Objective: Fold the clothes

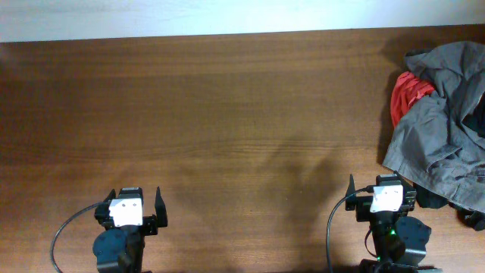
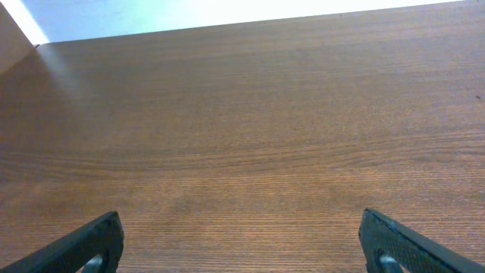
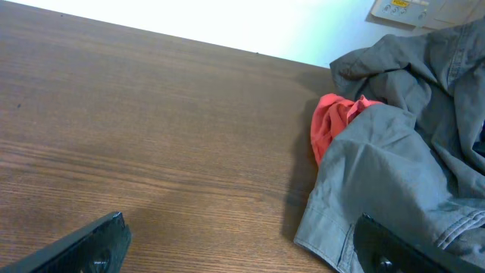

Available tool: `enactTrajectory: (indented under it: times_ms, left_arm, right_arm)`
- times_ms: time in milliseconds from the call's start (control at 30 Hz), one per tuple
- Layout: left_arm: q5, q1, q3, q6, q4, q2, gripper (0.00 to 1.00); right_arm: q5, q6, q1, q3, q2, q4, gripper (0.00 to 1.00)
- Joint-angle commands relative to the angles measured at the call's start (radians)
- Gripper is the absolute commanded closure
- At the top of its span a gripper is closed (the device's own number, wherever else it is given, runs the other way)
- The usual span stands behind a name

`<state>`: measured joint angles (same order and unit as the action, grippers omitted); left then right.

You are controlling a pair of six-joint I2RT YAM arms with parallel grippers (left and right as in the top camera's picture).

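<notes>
The clothes [image 1: 439, 136] lie in a crumpled heap at the table's right edge: a wrinkled grey-olive garment [image 3: 394, 167] on top, with a red piece [image 1: 408, 95] sticking out at its left. My right gripper [image 1: 377, 182] sits at the front edge just left of the heap, open and holding nothing. In the right wrist view that gripper [image 3: 239, 227] has its right finger [image 3: 386, 254] over the grey hem and its left finger over bare wood. My left gripper [image 1: 136, 193] rests at the front left, far from the clothes, and it [image 2: 241, 227] is open over bare wood.
The brown wooden table [image 1: 227, 114] ends at a pale wall [image 1: 189, 15] along the back. A black garment [image 1: 474, 220] pokes out under the heap at the front right. Cables [image 1: 64, 231] loop beside each arm base. The red piece [image 3: 333, 125] also shows in the right wrist view.
</notes>
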<state>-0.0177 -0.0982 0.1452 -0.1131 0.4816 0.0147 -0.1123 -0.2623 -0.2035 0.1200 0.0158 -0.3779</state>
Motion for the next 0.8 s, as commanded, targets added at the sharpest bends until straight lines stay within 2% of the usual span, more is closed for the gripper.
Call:
enactTrajectory:
  times_ms: [0,333,567,667,767]
  left_arm:
    - [0.007,0.004,-0.010,-0.016,-0.004,-0.008,0.01]
    - [0.007,0.004,-0.010,-0.016,-0.004,-0.008,0.01]
    - [0.007,0.004,-0.010,-0.016,-0.004,-0.008,0.01]
    - [0.007,0.004,-0.010,-0.016,-0.004,-0.008,0.01]
    - [0.007,0.004,-0.010,-0.016,-0.004,-0.008,0.01]
  right_arm:
    - [-0.015,0.009,-0.007,-0.008,-0.007,0.002,0.01]
    - [-0.695,0.028,-0.006,-0.008,-0.007,0.051,0.01]
    - [-0.681,0.404,-0.006,0.023,-0.006,0.246,0.01]
    - [-0.588,0.474,-0.006,0.119,0.031,0.235,0.01]
    - [-0.540,0.481,-0.006,0.232,0.127,0.189,0.01]
